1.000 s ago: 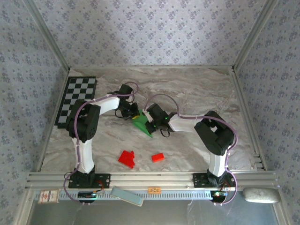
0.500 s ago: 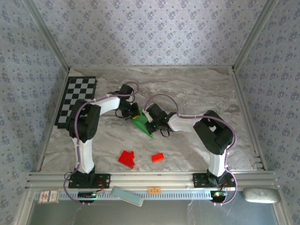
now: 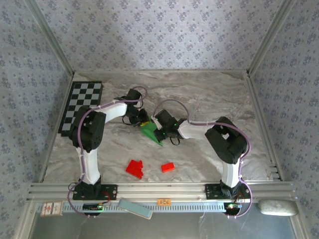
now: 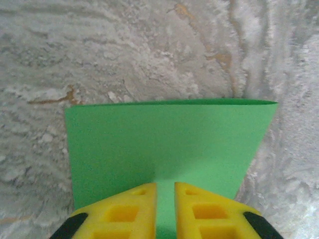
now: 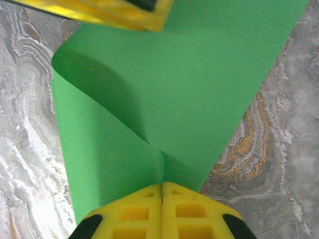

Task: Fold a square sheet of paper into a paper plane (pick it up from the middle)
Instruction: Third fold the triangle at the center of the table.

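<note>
Edges of the square sheet of paper (image 3: 149, 131) were creased and bent into a pointed shape. It lay on the marble table (image 3: 219, 94), well to the right of the checkered board (image 3: 81, 105). From the left wrist, its far folded edge ran straight across, with bare marble beyond it. More open marble spread right of the board toward the far wall. A cluster of red blocks (image 3: 134, 168) and a single red block (image 3: 168, 167) sat right of the board, nearer the arm bases and apart from the sheet.

The right gripper (image 5: 162, 191) was pressed together on the sheet's near end, a crease running into its seam. The left gripper (image 4: 165, 190) stood a narrow slit apart over the sheet, green showing through. Whether its pads touched the paper was hard to make out.

Small tags (image 3: 164, 202) on the near rail were too small to read. From above, both grippers covered much of the sheet's outline. In the right wrist view the sheet was cut off at the top.
</note>
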Controlling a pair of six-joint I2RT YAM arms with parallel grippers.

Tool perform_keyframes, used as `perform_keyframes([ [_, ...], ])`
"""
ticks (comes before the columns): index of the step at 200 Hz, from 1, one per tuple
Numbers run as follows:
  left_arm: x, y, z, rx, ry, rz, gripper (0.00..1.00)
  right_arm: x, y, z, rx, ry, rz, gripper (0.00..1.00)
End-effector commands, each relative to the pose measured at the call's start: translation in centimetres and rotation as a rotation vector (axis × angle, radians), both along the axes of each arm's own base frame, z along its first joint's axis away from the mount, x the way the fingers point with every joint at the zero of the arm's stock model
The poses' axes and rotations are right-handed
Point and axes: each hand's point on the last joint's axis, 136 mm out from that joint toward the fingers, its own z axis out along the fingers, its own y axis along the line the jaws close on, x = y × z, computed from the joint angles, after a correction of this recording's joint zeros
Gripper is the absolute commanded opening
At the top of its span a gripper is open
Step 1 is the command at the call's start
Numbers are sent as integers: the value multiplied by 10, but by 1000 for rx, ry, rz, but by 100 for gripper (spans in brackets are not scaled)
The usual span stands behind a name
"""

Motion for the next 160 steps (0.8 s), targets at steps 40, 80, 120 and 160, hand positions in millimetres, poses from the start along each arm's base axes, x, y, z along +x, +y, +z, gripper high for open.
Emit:
perform_keyframes([
  [40, 2, 24, 60, -128, -113, 187, 27, -6, -7, -18, -43, 67, -25, 0],
  [80, -17, 15, 61, -257, -91, 241, 27, -7, -7, -19, -35, 76, -25, 0],
  [120, -34, 2, 49, -339, -47, 270, 26, -7, -6, -19, -34, 80, -27, 0],
  [160, -41, -10, 35, -363, -2, 268, 17, -7, -7, -21, -37, 86, -29, 0],
])
